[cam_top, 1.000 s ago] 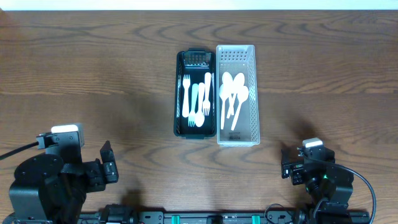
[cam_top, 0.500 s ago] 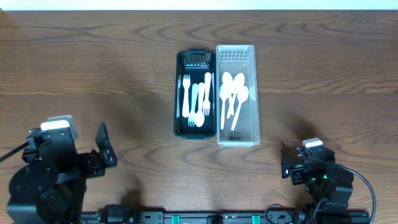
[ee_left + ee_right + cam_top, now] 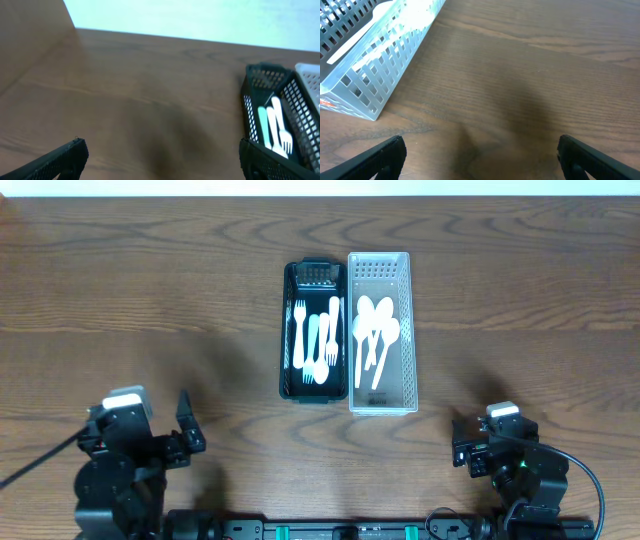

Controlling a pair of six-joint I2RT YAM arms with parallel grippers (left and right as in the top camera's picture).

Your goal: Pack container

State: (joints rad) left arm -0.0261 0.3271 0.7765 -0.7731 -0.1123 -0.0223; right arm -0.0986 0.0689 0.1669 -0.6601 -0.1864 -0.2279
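Baskets, 2 of them, sit touching side by side mid-way across the table [image 3: 150,280]: black basket [image 3: 286,340] with white forks [image 3: 318,345], white basket [image 3: 410,350] with white spoons [image 3: 376,330]. Left gripper [image 3: 160,157] is spread wide and empty, near-left. Right gripper [image 3: 480,150] same deal, near-right, well apart from both baskets.
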